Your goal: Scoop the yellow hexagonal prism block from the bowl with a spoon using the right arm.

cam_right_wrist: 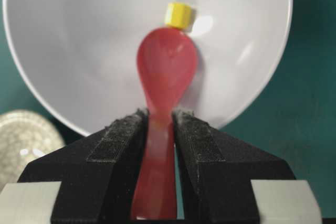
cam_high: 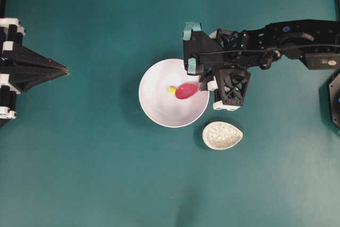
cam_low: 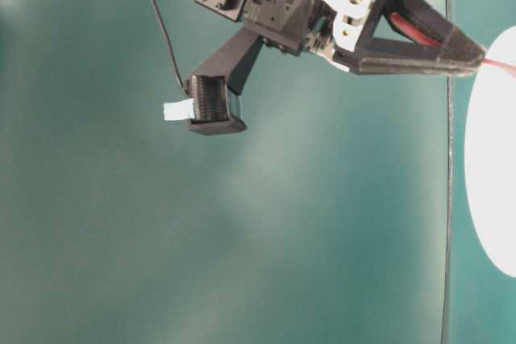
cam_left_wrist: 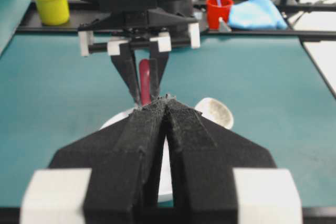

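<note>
Your right gripper (cam_right_wrist: 160,121) pinches the spoon (cam_right_wrist: 165,72); the yellow block (cam_right_wrist: 177,15) touches its tip, unobstructed. The spoon rest (cam_high: 222,135) sits beside. Only your left wrist view shows the left gripper (cam_left_wrist: 167,103) pressed together.

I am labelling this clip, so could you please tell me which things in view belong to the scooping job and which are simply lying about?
Part of the job:
- spoon, held in the right gripper
- yellow block, at the spoon's tip
- white bowl

Lying about:
- speckled spoon rest
- left gripper, shut and apart
- yellow tub, red cup, blue cloth beyond the table
</note>
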Available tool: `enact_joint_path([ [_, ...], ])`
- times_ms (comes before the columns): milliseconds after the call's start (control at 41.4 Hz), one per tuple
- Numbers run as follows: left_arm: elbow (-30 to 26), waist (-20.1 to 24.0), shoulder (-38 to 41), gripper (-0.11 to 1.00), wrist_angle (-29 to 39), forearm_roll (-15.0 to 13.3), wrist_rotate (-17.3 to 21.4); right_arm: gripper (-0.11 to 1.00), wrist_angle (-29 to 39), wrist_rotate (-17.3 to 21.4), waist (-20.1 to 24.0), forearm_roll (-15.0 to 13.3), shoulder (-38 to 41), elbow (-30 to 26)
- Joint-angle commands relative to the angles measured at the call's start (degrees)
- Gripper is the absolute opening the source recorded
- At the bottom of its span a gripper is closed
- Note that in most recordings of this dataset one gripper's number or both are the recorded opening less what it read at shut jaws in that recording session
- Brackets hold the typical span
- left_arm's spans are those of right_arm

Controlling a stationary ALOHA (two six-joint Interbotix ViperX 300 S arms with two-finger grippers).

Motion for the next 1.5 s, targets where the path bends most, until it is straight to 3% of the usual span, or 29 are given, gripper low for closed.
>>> enact_joint_path([
  [0,-1.41,-0.09,0.53,0.0,0.18,0.18,-0.09,0.25,-1.23,-0.09,-0.09,0.0,-0.26,-1.41],
  [1016,-1.49,-0.09,0.53,0.0,1.05,0.18,-0.44,0.25,-10.81,-0.09,0.53,1.41,2.72,-1.32],
  [1475,-1.49,-0.09,0.44,0.0,1.05,0.18,-0.62,0.25,-7.21,0.44,0.62,0.97,-8.17,-2.02],
])
